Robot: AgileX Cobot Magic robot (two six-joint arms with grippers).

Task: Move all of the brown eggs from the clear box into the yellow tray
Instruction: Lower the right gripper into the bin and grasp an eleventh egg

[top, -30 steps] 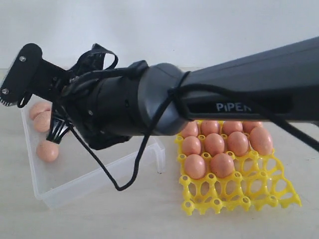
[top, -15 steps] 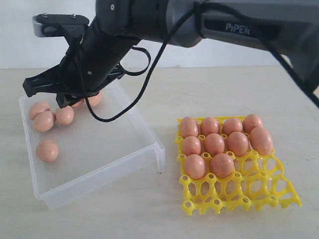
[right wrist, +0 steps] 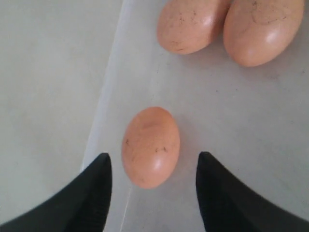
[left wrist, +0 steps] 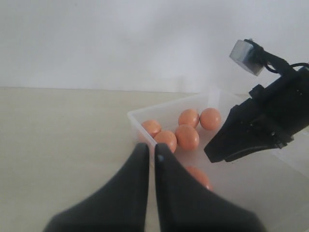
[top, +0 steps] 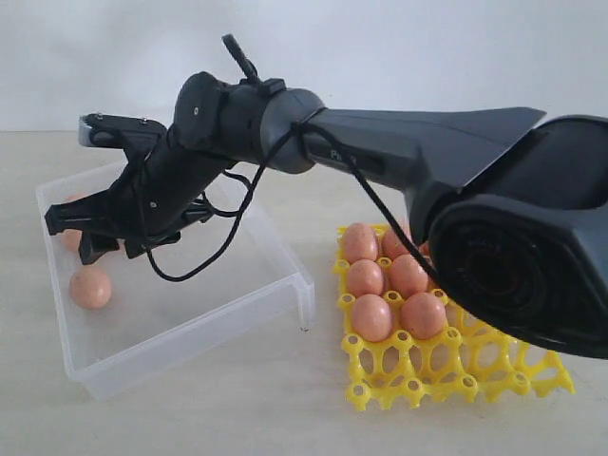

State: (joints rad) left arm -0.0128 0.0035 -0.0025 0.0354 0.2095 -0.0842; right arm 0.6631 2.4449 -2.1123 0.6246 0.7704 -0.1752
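Up close, the yellow tray (top: 446, 370) has brown eggs (top: 370, 316) in its back rows, and its front cups are bare. To the left of it sits the clear box (top: 190, 347), with more eggs left inside. A moment ago the right arm was up above the box. Now it has come down into it, so I think another pick is about to start. The right gripper (top: 76, 237) has opened partway. One brown egg (right wrist: 150, 146) lies ahead of its jaws by the box wall, touching neither, so it holds nothing. The left gripper (left wrist: 150, 151) hangs outside the box, pinched closed and empty.
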